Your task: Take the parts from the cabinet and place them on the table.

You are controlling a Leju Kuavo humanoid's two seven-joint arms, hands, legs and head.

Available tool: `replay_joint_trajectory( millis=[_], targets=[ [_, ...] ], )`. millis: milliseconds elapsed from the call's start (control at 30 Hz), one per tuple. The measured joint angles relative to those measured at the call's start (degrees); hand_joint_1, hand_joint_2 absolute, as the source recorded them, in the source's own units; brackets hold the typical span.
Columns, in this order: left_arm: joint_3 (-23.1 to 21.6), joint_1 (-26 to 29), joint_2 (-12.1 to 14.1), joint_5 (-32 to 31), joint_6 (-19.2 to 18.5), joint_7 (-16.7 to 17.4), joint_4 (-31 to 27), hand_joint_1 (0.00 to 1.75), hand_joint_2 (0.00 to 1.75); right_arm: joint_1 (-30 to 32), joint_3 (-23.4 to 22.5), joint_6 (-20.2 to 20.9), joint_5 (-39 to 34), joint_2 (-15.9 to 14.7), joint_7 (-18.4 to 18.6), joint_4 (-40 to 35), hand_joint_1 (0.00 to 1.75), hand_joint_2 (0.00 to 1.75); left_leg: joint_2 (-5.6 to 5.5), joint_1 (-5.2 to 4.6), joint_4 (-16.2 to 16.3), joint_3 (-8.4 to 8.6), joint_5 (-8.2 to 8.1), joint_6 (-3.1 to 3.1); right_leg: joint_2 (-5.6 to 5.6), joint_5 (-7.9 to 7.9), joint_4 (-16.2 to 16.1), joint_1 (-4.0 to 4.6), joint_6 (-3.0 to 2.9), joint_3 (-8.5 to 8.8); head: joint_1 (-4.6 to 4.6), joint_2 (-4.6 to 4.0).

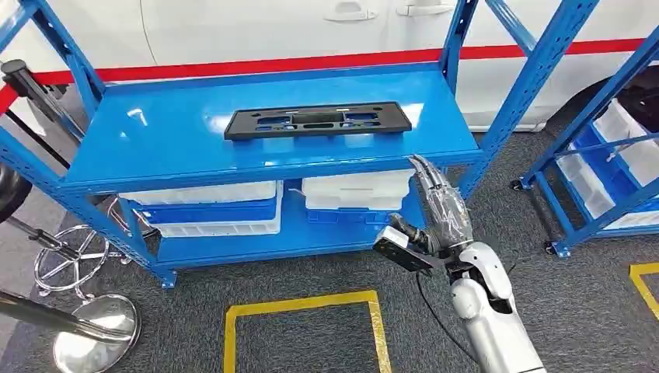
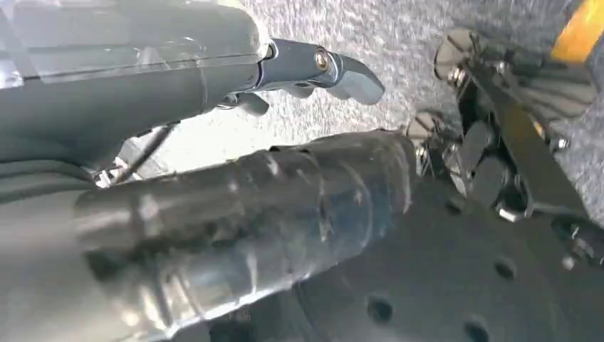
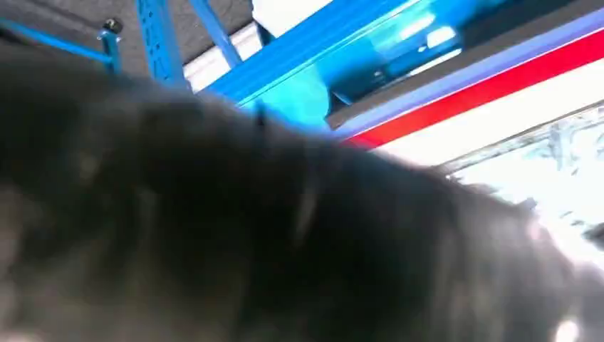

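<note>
**Clerk:** Below the front lip of the blue rack, item one: right hand (image 1: 444, 211), raised on its silver arm, fingers straight and close together, tips just under the edge of the top shelf (image 1: 155, 148). It held nothing. Presumably lifted there as an approach to the shelf surface.

**Checker:** And the other hand?

**Clerk:** Item two: left hand (image 2: 214, 206), seen from its wrist camera, hanging low over grey carpet and dark robot parts. Thumb (image 2: 335, 68) stood out from the fingers; nothing lay in the grip. Whether the fingers were spread or curled, I could not tell.

**Checker:** The part itself?

**Clerk:** Item three: black plastic licence-plate bracket (image 1: 317, 121), one piece, lying flat at the middle of the top shelf, long side towards the robot. It sat well back from the front edge, apart from the right hand, untouched. Flat and thin, so likely needing a lift at one edge.

**Checker:** Surroundings?

**Clerk:** Item four: white and blue bins (image 1: 210, 206) on the lower shelf, stored under the bracket. Item five: white car body with red stripe (image 1: 233, 68) behind the rack. Item six: yellow floor marking (image 1: 303, 307) on the carpet before it.
</note>
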Motion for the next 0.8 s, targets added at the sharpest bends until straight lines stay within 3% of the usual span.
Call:
replay_joint_trajectory(
  millis=[33,67,133,167,200,233,267,300,333,367,467,533,567,667,700,733,800],
  targets=[
    [0.00,-0.01,-0.04,0.00,-0.02,0.00,0.00,0.00,0.00,0.03,0.00,0.02,0.00,-0.02,0.00,0.00,0.00,0.00,0.29,0.06,-0.65,0.64,0.25,-0.04,-0.37,-0.53,0.71,-0.27,0.19,-0.21,0.06,0.00],
    [0.00,0.10,-0.04,0.00,-0.04,0.00,0.00,0.00,0.00,-0.28,0.02,0.13,-0.02,-0.02,0.00,0.00,0.00,0.00,0.42,0.13,-1.06,1.01,0.37,0.36,-0.83,-2.06,3.08,-0.33,0.47,-1.34,0.24,0.00],
    [0.00,0.11,-0.06,-0.07,-0.04,0.00,0.00,0.00,0.00,-0.43,0.28,0.68,-0.04,-0.02,0.13,0.00,0.00,0.00,0.57,0.11,-1.07,1.06,0.27,0.44,-1.10,-5.77,11.60,-0.61,0.96,-5.77,0.22,0.00],
    [0.00,0.05,-0.06,-0.11,-0.07,0.00,0.00,0.00,0.00,-0.28,0.33,0.83,-0.04,-0.02,0.28,0.00,0.00,0.00,0.57,0.11,-0.99,1.06,0.14,0.45,-1.12,-6.62,15.07,-0.75,1.18,-7.81,0.24,0.00],
    [0.00,0.00,-0.09,-0.13,-0.07,0.00,0.00,0.00,0.00,-0.23,0.35,0.85,-0.04,-0.02,0.33,0.02,0.00,0.00,0.56,0.11,-0.89,1.10,0.01,0.39,-1.17,-6.09,16.09,-0.84,1.30,-8.72,0.22,0.00],
    [0.00,0.00,-0.11,-0.15,-0.07,-0.02,0.00,0.00,0.00,-0.27,0.46,0.85,-0.04,-0.02,0.33,0.02,0.00,0.00,0.55,0.14,-0.79,1.32,-0.26,0.34,-1.32,-4.14,14.35,-0.95,1.39,-8.17,0.24,0.00],
    [0.00,0.02,-0.15,-0.13,-0.11,0.00,0.00,0.00,0.00,-0.35,0.59,0.87,-0.04,-0.02,0.33,0.00,0.00,0.00,0.56,0.16,-0.66,1.62,-0.57,0.19,-1.47,-1.47,10.59,-1.06,1.41,-6.47,0.24,0.00],
    [0.00,0.03,-0.22,-0.11,-0.13,-0.02,0.00,0.00,0.00,-0.44,0.70,0.90,-0.04,-0.02,0.39,-0.07,0.00,0.00,0.56,0.17,-0.41,2.00,-0.98,-0.05,-1.67,1.68,4.86,-1.15,1.33,-3.80,0.24,0.00],
    [0.00,0.07,-0.22,-0.04,-0.13,-0.07,0.00,0.00,0.00,-0.56,0.77,0.90,-0.04,-0.02,0.39,-0.09,0.00,1.75,0.60,0.17,-0.18,2.24,-1.42,-0.34,-1.92,2.60,0.67,-1.14,1.11,-2.07,0.24,0.00],
    [0.00,0.07,-0.22,0.00,-0.15,-0.09,0.02,0.00,0.00,-0.62,0.90,0.94,-0.04,-0.02,0.44,-0.09,0.00,1.75,0.58,-0.28,0.10,2.10,-1.71,-0.79,-2.03,1.67,0.09,-0.53,0.79,-1.42,0.26,0.00],
    [-0.04,0.01,-0.22,-0.26,-0.35,-0.09,0.02,0.00,0.00,-0.83,1.16,1.66,-0.37,0.15,0.66,-0.20,0.00,1.75,0.72,-0.20,-0.27,2.11,-1.71,-1.50,-1.73,1.41,-0.12,-0.45,-0.04,-1.40,0.20,0.00],
    [-0.09,-0.06,-0.15,-0.46,-0.39,-0.09,0.02,0.00,0.00,-1.45,1.27,1.90,-0.50,0.46,0.90,-0.07,0.00,1.75,0.76,-0.14,0.16,2.34,-2.61,-2.10,-1.66,1.63,-1.10,-1.19,-0.90,-0.47,0.24,0.00],
    [-0.13,-0.01,-0.15,-0.53,-0.42,-0.09,0.04,0.00,0.00,-2.00,1.31,1.92,-0.55,0.66,0.92,0.02,0.00,1.75,0.67,-0.16,2.56,1.39,-3.93,-2.31,-1.60,1.52,-1.32,-1.24,-1.38,-0.17,0.02,0.00],
    [-0.37,-0.17,-0.13,-0.79,-0.39,-0.09,0.04,0.00,0.00,-2.61,1.62,1.99,-0.55,1.14,1.01,0.44,0.00,1.75,0.65,0.04,15.55,-6.03,-9.01,-2.81,-1.62,1.12,-1.30,-1.09,-1.79,0.02,0.02,0.00],
    [-0.39,-0.14,-0.13,-0.83,-0.39,-0.09,0.04,0.00,0.00,-2.64,1.68,1.99,-0.55,1.25,1.09,0.66,0.00,1.75,0.65,0.07,17.82,-7.69,-8.88,-2.92,-1.60,0.98,-1.26,-1.07,-1.79,0.18,-0.02,0.00],
    [-0.44,-0.05,-0.13,-0.85,-0.39,-0.09,0.04,0.00,0.00,-2.69,1.68,1.99,-0.55,1.38,1.11,0.88,0.00,1.75,0.65,0.12,16.99,-7.77,-7.14,-2.93,-1.55,0.77,-1.26,-1.09,-1.75,0.48,0.02,0.00],
    [-0.50,0.05,-0.13,-0.92,-0.39,-0.09,0.04,0.00,0.00,-3.04,1.68,1.99,-0.55,1.66,1.18,1.22,0.00,1.75,0.65,0.24,8.30,-4.37,-1.02,-2.75,-1.29,0.20,-1.18,-1.17,-1.41,1.33,0.00,0.00]
  ],
)
